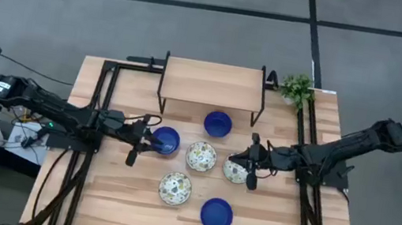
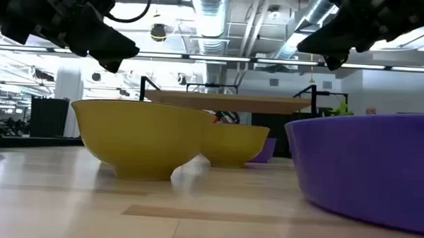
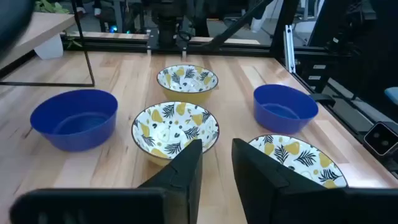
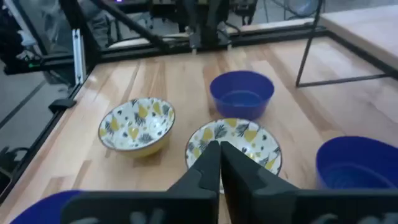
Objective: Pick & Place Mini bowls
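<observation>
— How is the left arm held?
— It is stretched in from the left side, its left gripper held well above the table with the fingers slightly parted.

— And the right arm?
— It is reached in from the right, the right gripper seen pressed closed.

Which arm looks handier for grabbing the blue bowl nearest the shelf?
Probably right: the right gripper is nearer that blue bowl; the left gripper sits over another blue bowl.
</observation>
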You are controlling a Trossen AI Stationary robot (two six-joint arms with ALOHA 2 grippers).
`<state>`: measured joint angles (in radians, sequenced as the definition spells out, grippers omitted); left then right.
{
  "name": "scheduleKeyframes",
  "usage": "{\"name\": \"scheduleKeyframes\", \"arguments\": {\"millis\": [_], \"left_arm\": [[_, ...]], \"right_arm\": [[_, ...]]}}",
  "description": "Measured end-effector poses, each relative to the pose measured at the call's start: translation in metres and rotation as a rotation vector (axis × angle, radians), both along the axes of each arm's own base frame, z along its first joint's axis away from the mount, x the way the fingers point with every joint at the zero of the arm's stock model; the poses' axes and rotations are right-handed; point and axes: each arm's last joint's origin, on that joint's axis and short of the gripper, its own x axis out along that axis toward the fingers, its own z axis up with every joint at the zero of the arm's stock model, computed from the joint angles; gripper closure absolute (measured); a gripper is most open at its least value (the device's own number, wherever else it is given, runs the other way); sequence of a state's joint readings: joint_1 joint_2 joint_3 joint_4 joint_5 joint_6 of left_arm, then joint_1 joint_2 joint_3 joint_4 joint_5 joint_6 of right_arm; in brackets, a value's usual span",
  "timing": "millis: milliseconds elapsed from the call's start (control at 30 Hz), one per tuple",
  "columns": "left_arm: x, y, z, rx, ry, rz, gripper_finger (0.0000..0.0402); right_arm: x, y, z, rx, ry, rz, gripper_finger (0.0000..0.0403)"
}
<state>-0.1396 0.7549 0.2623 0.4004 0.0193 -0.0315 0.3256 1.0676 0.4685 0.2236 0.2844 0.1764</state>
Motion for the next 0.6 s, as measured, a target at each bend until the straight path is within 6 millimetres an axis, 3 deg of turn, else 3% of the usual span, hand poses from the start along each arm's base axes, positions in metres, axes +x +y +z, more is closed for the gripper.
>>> {"name": "scheduleKeyframes", "arguments": {"millis": [300,600], "left_arm": [[0.007,0.000,-0.010,0.068,0.057,0.020,0.0315],[0.015,-0.001,-0.022,0.072,0.120,0.025,0.0272]], "right_arm": [[-0.002,0.004,-0.002,-0.019,0.018,-0.002,0.0317],[-0.004,0.003,-0.006,-0.036,0.064,-0.004,0.0298]]}}
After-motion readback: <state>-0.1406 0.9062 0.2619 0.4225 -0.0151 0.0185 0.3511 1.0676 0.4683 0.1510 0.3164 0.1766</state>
